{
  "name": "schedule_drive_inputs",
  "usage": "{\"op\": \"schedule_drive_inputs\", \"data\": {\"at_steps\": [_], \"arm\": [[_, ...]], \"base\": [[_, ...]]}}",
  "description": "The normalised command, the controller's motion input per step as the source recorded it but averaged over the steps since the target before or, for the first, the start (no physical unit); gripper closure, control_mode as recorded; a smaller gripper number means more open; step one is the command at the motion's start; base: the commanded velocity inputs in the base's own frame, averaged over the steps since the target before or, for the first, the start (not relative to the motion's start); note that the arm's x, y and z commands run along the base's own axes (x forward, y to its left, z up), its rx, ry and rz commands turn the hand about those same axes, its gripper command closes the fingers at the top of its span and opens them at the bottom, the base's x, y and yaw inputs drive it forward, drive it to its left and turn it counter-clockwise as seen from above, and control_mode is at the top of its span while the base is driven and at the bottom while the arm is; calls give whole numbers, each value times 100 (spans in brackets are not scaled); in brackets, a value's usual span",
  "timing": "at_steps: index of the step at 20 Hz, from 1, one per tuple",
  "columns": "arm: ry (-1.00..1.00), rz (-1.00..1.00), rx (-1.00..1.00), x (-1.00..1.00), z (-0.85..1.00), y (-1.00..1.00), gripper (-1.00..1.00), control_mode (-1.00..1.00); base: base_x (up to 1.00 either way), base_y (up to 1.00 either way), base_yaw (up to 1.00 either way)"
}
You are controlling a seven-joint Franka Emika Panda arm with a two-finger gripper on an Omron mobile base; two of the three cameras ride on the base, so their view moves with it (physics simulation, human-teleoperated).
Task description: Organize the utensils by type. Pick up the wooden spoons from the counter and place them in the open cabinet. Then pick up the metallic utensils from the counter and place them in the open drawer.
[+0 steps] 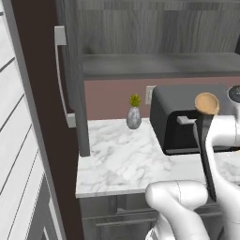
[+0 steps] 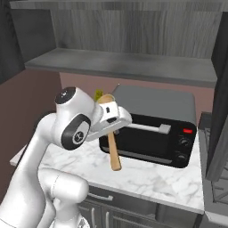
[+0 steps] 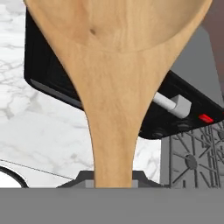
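My gripper (image 2: 110, 126) is shut on the handle of the large light-tan wooden spoon (image 2: 114, 153) and holds it in the air above the white marble counter (image 2: 147, 176). The spoon's round bowl (image 1: 206, 103) points up and its handle hangs down. In the hand view the wooden spoon (image 3: 114, 87) rises from between my fingertips. Above, the open cabinet's grey shelf (image 1: 159, 64) lies bare, with its door (image 1: 72, 70) swung out at the left. The metallic utensils and the open drawer are out of view.
A black toaster oven (image 2: 151, 133) stands on the counter (image 1: 122, 159) right behind the spoon. A small grey vase with a plant (image 1: 134, 115) sits by the back wall. A stove grate (image 3: 192, 162) lies to the right of the counter.
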Motion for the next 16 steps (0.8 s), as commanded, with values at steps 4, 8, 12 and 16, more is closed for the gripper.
{"op": "schedule_drive_inputs", "data": {"at_steps": [4, 8, 12, 16], "arm": [[-25, 30, -1, -11, 82, 1, 100, -100], [-31, 41, -18, 0, 79, 21, 100, -100], [-55, 55, -25, 4, 68, 31, 100, -100], [-57, 47, -29, 16, 69, 47, 100, -100]], "base": [[0, 0, 0], [0, 0, 0], [0, 0, 0], [0, 0, 0]]}}
